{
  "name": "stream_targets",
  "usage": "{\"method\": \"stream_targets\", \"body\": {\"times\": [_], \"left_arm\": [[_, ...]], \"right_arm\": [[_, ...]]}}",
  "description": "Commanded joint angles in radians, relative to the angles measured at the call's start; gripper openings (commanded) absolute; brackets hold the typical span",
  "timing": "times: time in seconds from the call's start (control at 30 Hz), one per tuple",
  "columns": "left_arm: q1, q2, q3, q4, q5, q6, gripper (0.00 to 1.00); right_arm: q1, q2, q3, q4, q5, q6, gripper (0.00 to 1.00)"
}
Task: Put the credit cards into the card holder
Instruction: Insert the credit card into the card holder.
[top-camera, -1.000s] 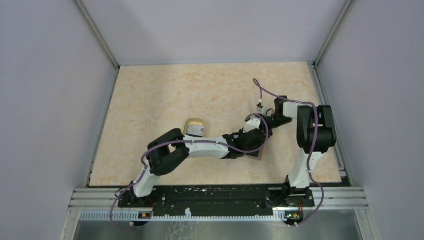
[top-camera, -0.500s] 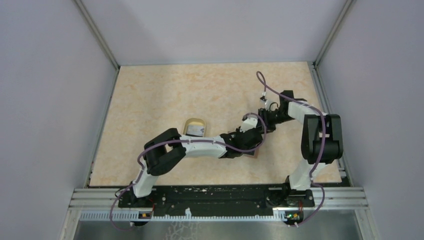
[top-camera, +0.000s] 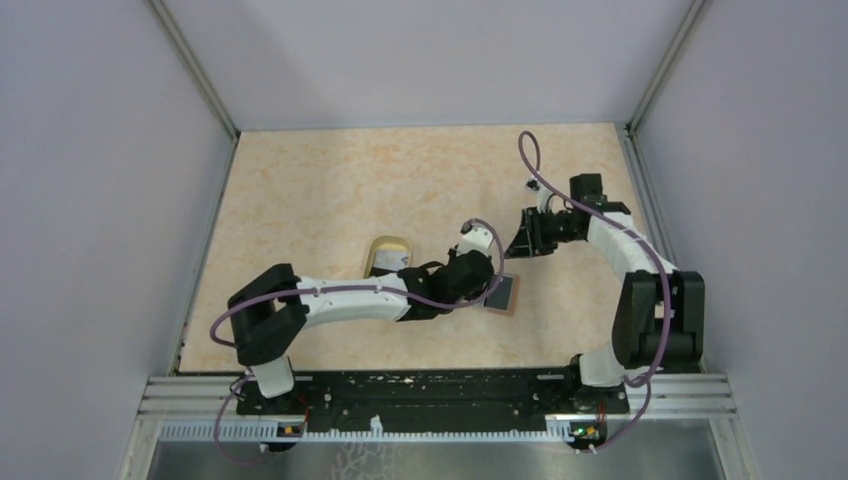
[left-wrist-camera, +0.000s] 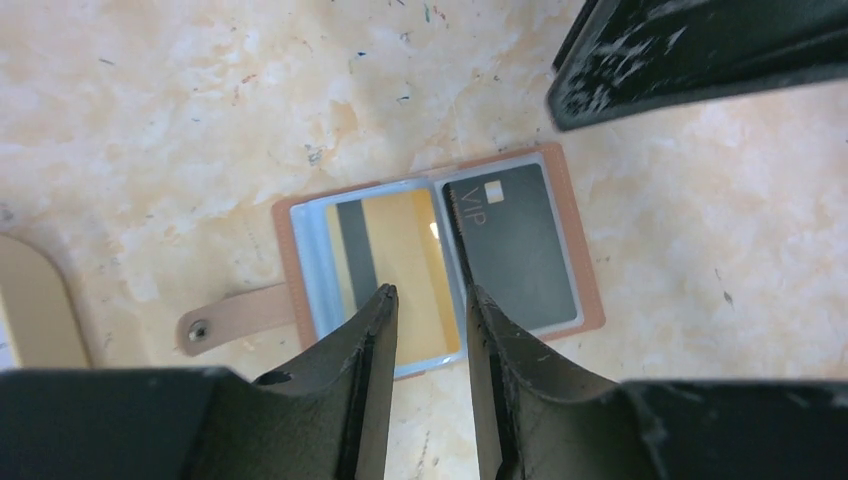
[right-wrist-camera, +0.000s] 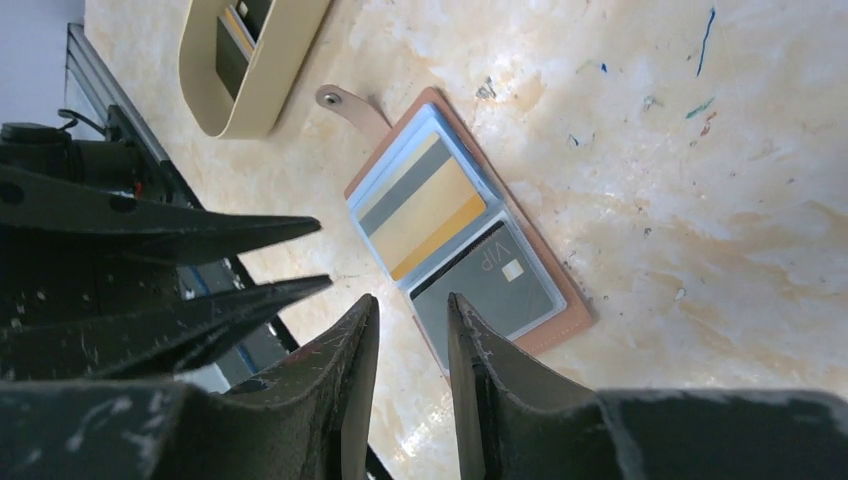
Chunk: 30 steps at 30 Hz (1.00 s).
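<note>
Left wrist, left claw (left-wrist-camera: 430, 291) over card holder (left-wrist-camera: 585, 280) edge

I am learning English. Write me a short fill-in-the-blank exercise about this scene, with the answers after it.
The card holder is not shut but ___.
Its black card reads ___.
The tan dish holds more ___.
The left hand and the right hand hold ___.
Missing words: open; VIP; cards; nothing.

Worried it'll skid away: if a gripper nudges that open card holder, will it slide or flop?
Likely slides: the card holder lies thin and flat on the smooth table. Probably folds at its spine if lifted by one half, though the striped card and VIP card stiffen each side.
</note>
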Motion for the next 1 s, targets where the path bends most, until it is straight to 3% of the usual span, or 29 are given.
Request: {"method": "stream_targets", "body": {"times": [0.0, 0.03, 0.1, 0.2, 0.27, 0.3, 0.37, 0.47, 0.6, 0.73, 0.8, 0.97], "left_arm": [[0.005, -0.148, -0.154, 0.150, 0.026, 0.119, 0.39], [0.005, -0.185, -0.209, 0.184, 0.028, 0.140, 0.39], [0.005, -0.259, -0.310, 0.254, 0.038, 0.175, 0.50], [0.005, -0.361, -0.450, 0.360, 0.081, 0.251, 0.81], [0.006, -0.401, -0.514, 0.398, 0.094, 0.279, 0.96], [0.006, -0.416, -0.541, 0.414, 0.107, 0.287, 0.98], [0.006, -0.451, -0.579, 0.445, 0.144, 0.298, 0.98], [0.006, -0.485, -0.621, 0.483, 0.178, 0.306, 0.99], [0.005, -0.492, -0.656, 0.530, 0.210, 0.297, 0.99], [0.006, -0.468, -0.676, 0.563, 0.227, 0.257, 0.99], [0.006, -0.452, -0.686, 0.582, 0.235, 0.229, 0.98], [0.006, -0.432, -0.735, 0.678, 0.224, 0.146, 0.94]], "right_arm": [[-0.005, -0.160, -0.019, 0.072, -0.029, -0.055, 0.31], [-0.005, -0.198, -0.032, 0.091, -0.032, -0.060, 0.30], [-0.005, -0.280, -0.065, 0.146, -0.041, -0.065, 0.30], [-0.005, -0.423, -0.147, 0.262, -0.091, -0.113, 0.29], [-0.006, -0.517, -0.219, 0.331, -0.184, -0.226, 0.29], [-0.005, -0.558, -0.257, 0.349, -0.235, -0.298, 0.29], [-0.006, -0.637, -0.320, 0.388, -0.314, -0.394, 0.33], [0.025, -0.722, -0.361, 0.495, -0.343, -0.382, 0.41], [0.106, -0.687, -0.309, 0.479, -0.326, -0.402, 0.41], [0.166, -0.568, -0.340, 0.548, -0.235, -0.372, 0.33], [0.174, -0.526, -0.338, 0.434, -0.149, -0.518, 0.31], [0.192, -0.447, -0.308, 0.345, -0.016, -0.496, 0.16]]}}
